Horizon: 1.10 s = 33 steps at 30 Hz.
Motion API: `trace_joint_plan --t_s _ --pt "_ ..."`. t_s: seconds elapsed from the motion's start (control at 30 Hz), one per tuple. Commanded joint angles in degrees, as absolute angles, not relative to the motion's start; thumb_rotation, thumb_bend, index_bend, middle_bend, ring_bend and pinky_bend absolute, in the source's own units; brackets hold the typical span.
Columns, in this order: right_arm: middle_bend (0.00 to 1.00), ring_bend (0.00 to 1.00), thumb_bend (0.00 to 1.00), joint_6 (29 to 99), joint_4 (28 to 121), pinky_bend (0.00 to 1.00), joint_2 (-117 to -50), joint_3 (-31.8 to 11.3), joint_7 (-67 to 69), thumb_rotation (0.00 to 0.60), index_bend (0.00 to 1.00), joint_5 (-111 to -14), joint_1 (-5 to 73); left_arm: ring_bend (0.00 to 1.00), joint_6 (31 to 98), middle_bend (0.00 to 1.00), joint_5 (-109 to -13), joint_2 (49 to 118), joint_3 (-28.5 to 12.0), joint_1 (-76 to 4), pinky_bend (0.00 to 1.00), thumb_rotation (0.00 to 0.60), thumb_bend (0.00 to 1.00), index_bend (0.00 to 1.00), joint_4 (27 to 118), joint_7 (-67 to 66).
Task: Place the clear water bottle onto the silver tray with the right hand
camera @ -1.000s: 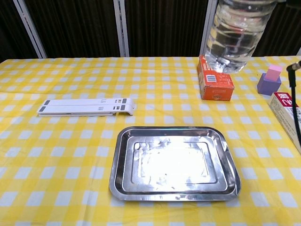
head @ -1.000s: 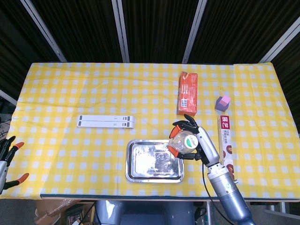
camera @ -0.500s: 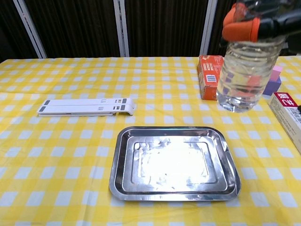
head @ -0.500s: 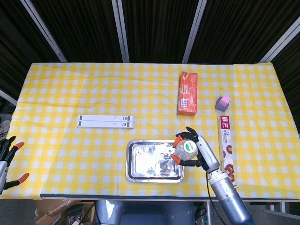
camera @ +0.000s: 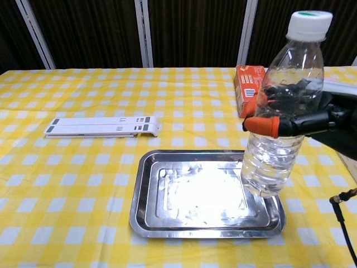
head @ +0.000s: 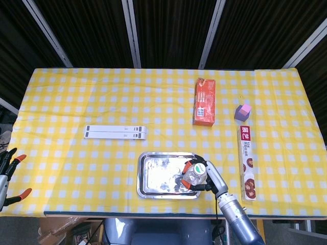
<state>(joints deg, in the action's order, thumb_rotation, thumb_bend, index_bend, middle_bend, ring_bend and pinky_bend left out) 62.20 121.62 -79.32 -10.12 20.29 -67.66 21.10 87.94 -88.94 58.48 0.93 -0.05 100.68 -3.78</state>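
The clear water bottle (camera: 281, 117) with a white cap is held upright over the right end of the silver tray (camera: 167, 220), its base still above the tray's floor. My right hand (camera: 301, 120), black with orange fingertips, grips the bottle around its middle. From the head view the bottle (head: 196, 173) and right hand (head: 202, 178) sit over the right part of the tray (head: 158, 176). My left hand (head: 7, 176) hangs off the table's left edge, holding nothing, fingers apart.
A white folded stand (head: 116, 132) lies left of the tray. An orange box (head: 204, 101) lies behind it, with a purple block (head: 242, 111) and a long red-and-white box (head: 247, 161) to the right near the hand.
My right hand has carried the bottle down and leftward, from above the table right of the tray to the tray's right end.
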Motion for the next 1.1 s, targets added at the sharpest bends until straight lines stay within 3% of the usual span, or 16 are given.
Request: trace_joint_plan --t_s 0.03,0.13,0.23,0.53,0.83,1.1 --pt "0.6 0.28 0.61 63.98 128.98 0.0 -74.32 -12.76 14.99 0.6 0.81 -65.3 21.68 0.0 88.02 0.0 -88.92 58.41 0.94 0.02 0.0 0.6 0.2 0.15 100.7 -3.61" --pt "0.6 0.28 0.61 67.16 134.99 0.0 -71.44 -16.23 9.27 0.6 0.81 -61.47 22.91 0.0 88.21 0.0 -88.94 58.26 0.92 0.11 0.0 0.6 0.2 0.15 100.72 -3.14" --pt "0.6 0.28 0.61 67.97 134.99 0.0 -69.97 -20.07 8.29 0.6 0.81 -61.09 24.68 0.0 88.42 0.0 -88.97 58.07 0.91 0.22 0.0 0.6 0.2 0.15 100.58 -2.51" --pt "0.6 0.28 0.61 66.52 134.99 0.0 -64.13 -23.58 10.72 0.6 0.81 -60.46 25.45 0.0 88.6 0.0 -89.1 57.9 0.9 0.32 0.0 0.6 0.2 0.15 100.52 -1.98" --pt "0.6 0.28 0.61 63.29 134.99 0.0 -62.22 -19.11 13.63 0.6 0.81 -57.39 23.86 0.0 88.76 0.0 -89.43 58.03 1.03 0.41 0.0 0.6 0.2 0.15 100.65 -2.37" --pt "0.6 0.28 0.62 61.02 128.84 0.0 -71.02 -11.69 15.52 0.6 0.81 -57.34 22.82 0.0 89.12 0.0 -89.51 57.89 1.0 0.6 0.0 0.6 0.2 0.15 100.54 -1.99"
